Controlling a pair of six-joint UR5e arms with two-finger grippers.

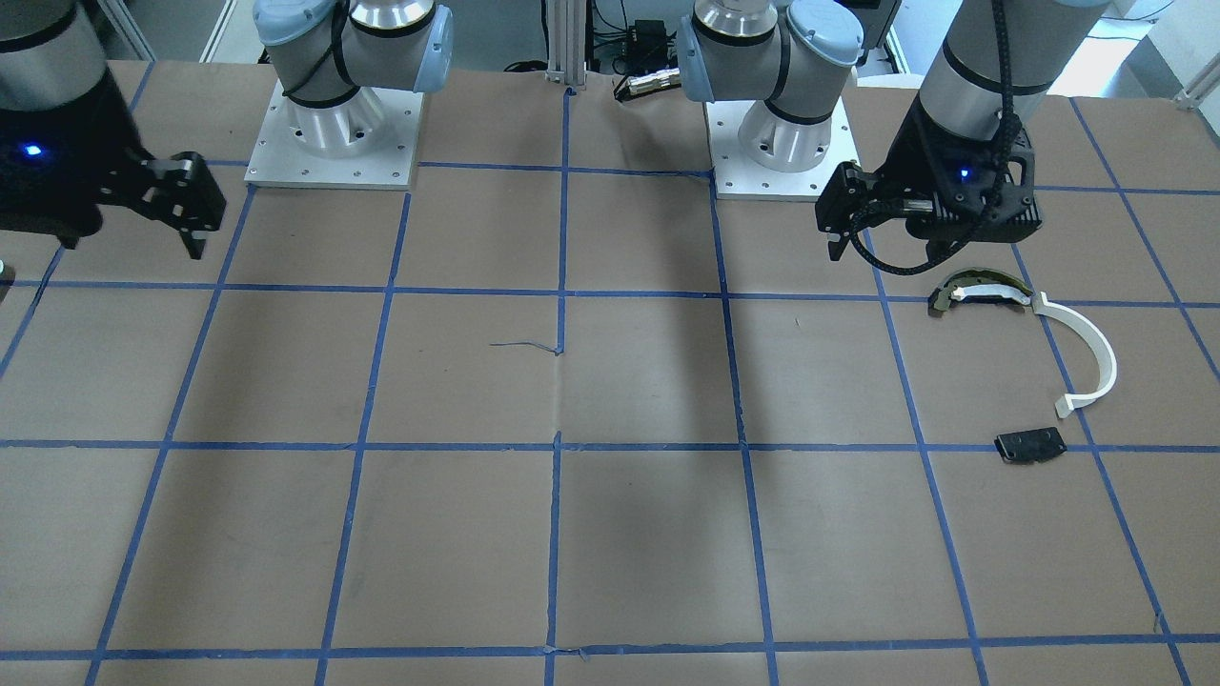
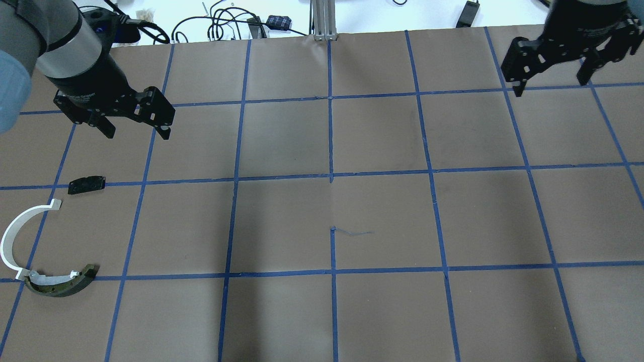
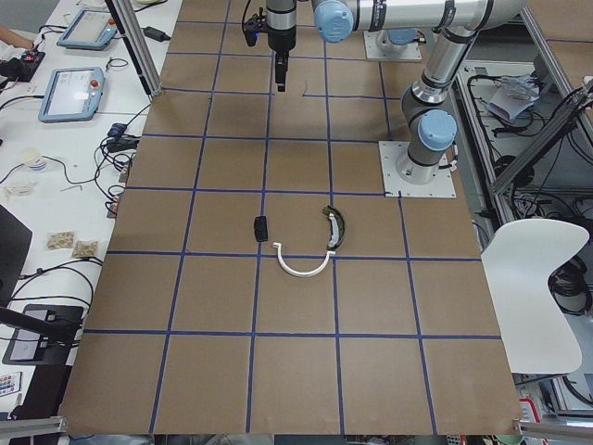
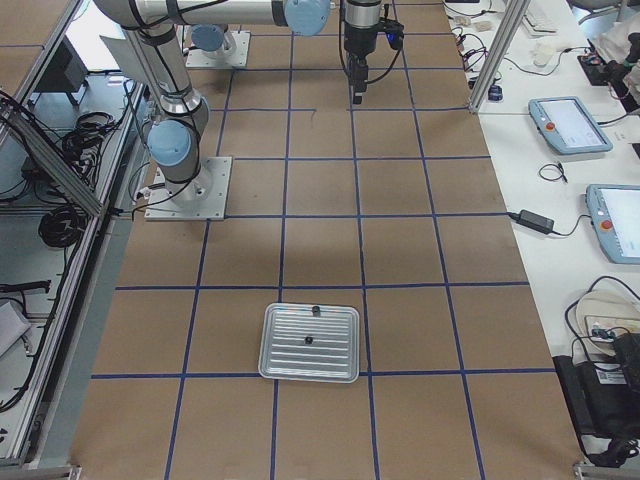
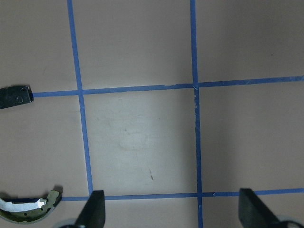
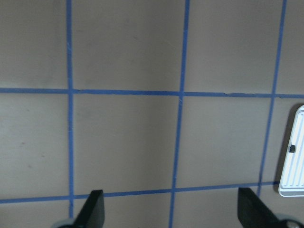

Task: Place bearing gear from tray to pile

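Observation:
The silver ribbed tray point(image 4: 340, 365) lies on the table at my right end, and its edge point(image 6: 295, 175) shows in the right wrist view. Two small dark parts point(image 4: 314, 310) point(image 4: 308, 341) sit on it, too small to tell whether either is the bearing gear. The pile is a white half-ring point(image 2: 12, 236), a dark and cream arc piece point(image 2: 63, 284) and a black plate point(image 2: 87, 184). My left gripper point(image 2: 136, 131) hangs open and empty high above the table. My right gripper point(image 2: 552, 84) is open and empty, high over the far right.
Brown paper with a blue tape grid point(image 2: 331, 176) covers the table. Both arm bases point(image 1: 334, 133) point(image 1: 782, 143) stand at the robot's edge. Cables and tablets point(image 3: 74, 93) lie on the side bench. A white chair point(image 3: 533, 278) stands beside the table.

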